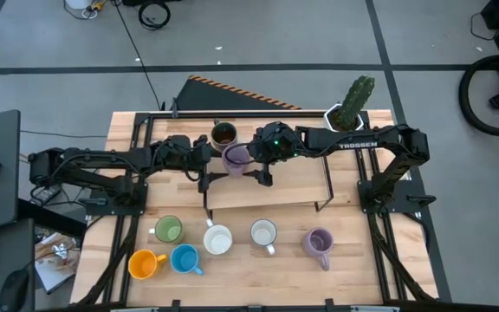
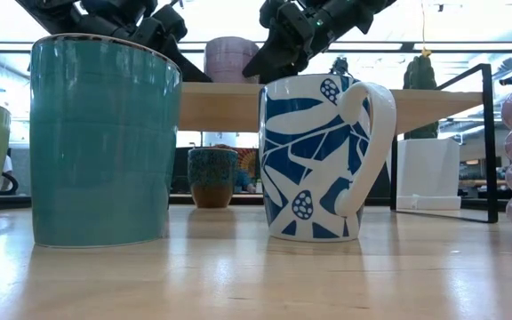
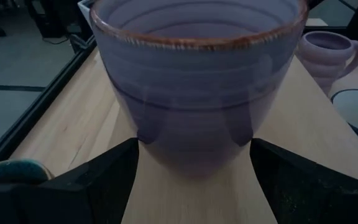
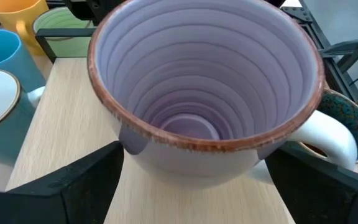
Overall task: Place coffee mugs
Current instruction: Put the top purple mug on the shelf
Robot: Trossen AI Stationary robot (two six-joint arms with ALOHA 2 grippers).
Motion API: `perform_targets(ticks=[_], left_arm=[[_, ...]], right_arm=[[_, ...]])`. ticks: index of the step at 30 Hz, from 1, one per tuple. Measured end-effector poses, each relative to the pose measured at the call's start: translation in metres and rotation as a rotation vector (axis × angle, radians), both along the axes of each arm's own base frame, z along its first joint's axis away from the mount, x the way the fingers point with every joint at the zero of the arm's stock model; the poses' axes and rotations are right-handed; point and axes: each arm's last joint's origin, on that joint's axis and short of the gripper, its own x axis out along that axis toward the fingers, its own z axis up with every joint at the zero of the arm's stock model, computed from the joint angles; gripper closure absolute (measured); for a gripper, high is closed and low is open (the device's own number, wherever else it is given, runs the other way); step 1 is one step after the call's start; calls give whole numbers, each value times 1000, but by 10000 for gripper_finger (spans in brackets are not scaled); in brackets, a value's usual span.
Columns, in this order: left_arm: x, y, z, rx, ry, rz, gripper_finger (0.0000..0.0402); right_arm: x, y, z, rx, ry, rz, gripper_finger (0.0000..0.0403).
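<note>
There, lavender mug (image 1: pixel 236 157) upright on the shelf (image 1: pixel 284 189), between both grippers' spread jaws, fingers touching its sides.

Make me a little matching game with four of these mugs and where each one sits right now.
Mugs:
1. orange mug
2. brown mug
3. ribbed lavender mug
4. lavender mug with brown rim

Places:
A. right end of the front row
B. on the raised shelf, between both grippers
C. front left, next to the blue mug
D. behind the shelf, toward the back of the table

Pairs: 1-C, 2-D, 3-A, 4-B
</note>
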Motion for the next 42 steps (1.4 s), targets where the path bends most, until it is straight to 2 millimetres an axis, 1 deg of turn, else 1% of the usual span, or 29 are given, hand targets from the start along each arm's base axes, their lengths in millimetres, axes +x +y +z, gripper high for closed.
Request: perform_targets(ticks=[8, 15, 21, 30, 42], left_arm=[[2, -3, 3, -14, -34, -1, 86], [4, -3, 11, -15, -53, 4, 86], [15, -2, 19, -20, -33, -1, 86], [31, -2, 17, -25, 6, -13, 86], [30, -5, 11, -17, 61, -13, 86]], right_arm=[[-1, 2, 0, 1, 10, 6, 10], [-3, 2, -2, 4, 39, 7, 10], [-4, 2, -3, 11, 57, 6, 10], [-8, 3, -4, 19, 88, 5, 10], [-9, 6, 6, 4, 63, 15, 13]])
